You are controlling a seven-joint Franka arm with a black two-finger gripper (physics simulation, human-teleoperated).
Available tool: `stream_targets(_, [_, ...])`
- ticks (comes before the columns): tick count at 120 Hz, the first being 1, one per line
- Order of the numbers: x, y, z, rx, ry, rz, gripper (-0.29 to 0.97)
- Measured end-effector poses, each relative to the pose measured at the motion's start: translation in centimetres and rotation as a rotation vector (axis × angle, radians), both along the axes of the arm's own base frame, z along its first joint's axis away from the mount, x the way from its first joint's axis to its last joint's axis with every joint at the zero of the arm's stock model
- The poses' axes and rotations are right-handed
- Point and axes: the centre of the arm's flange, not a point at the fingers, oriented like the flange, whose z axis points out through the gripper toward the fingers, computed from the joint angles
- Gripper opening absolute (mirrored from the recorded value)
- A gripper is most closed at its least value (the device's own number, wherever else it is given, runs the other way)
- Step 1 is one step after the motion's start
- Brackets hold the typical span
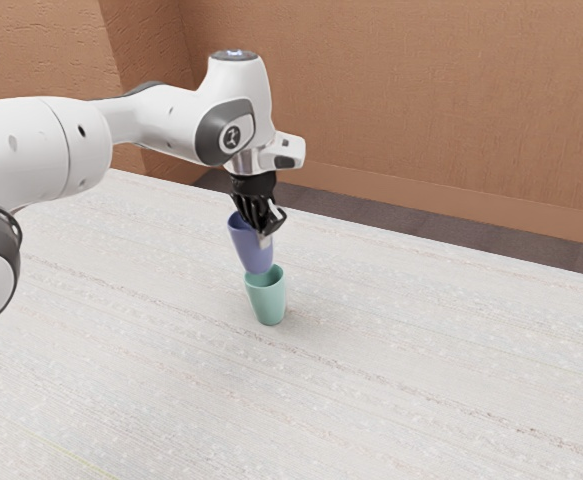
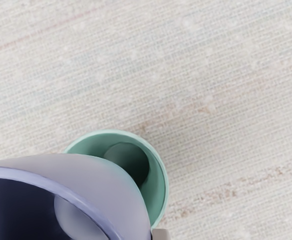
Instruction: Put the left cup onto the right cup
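Exterior view's centre showed fingers (image 1: 267, 224) pinching the rim of the purple cup (image 1: 250, 250), likely light, stiff and slick, tilted over the green cup (image 1: 267, 298).

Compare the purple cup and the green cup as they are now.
Colour: the purple cup is lilac-blue, the green cup mint. Support: the purple cup hangs in the tool; the green cup stands on the table. Pose: the purple cup leans, its base at the green cup's mouth; the green cup is upright. Both are plain handleless tumblers, mouths up.
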Motion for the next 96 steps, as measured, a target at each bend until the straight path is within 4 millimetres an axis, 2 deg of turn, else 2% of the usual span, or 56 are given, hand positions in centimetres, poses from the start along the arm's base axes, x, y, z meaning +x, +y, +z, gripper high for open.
stream_targets(77, [0.4,-0.1,-1.8,0.005,0.014,0.004,-0.11])
stream_targets(85, [0.4,-0.1,-2.0,0.003,0.016,0.005,-0.05])
stream_targets(96, [0.4,-0.2,-2.2,-0.001,0.019,0.006,0.15])
